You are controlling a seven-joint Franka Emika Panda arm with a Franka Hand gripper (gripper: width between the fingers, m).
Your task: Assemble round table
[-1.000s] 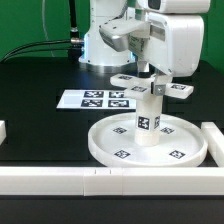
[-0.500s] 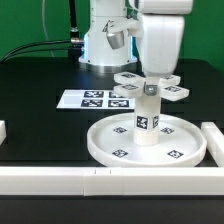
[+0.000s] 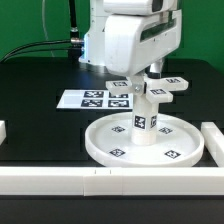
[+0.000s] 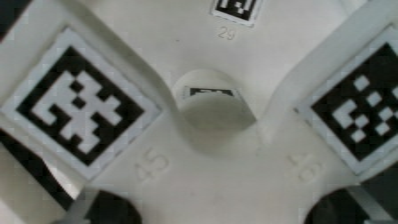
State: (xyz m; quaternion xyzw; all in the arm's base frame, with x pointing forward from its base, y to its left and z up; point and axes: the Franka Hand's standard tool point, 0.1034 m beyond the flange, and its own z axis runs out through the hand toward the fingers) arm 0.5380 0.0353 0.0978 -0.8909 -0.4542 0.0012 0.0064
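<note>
My arm reaches down from above the cross-shaped foot (image 3: 150, 88), wrist pointing straight down at it. My gripper (image 3: 150, 72) sits right over its centre, and the jaws are parted about halfway.

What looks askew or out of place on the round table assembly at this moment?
The cross-shaped foot on top of the leg looks level. The leg stands upright in the disc. Nothing looks spilled or broken.
</note>
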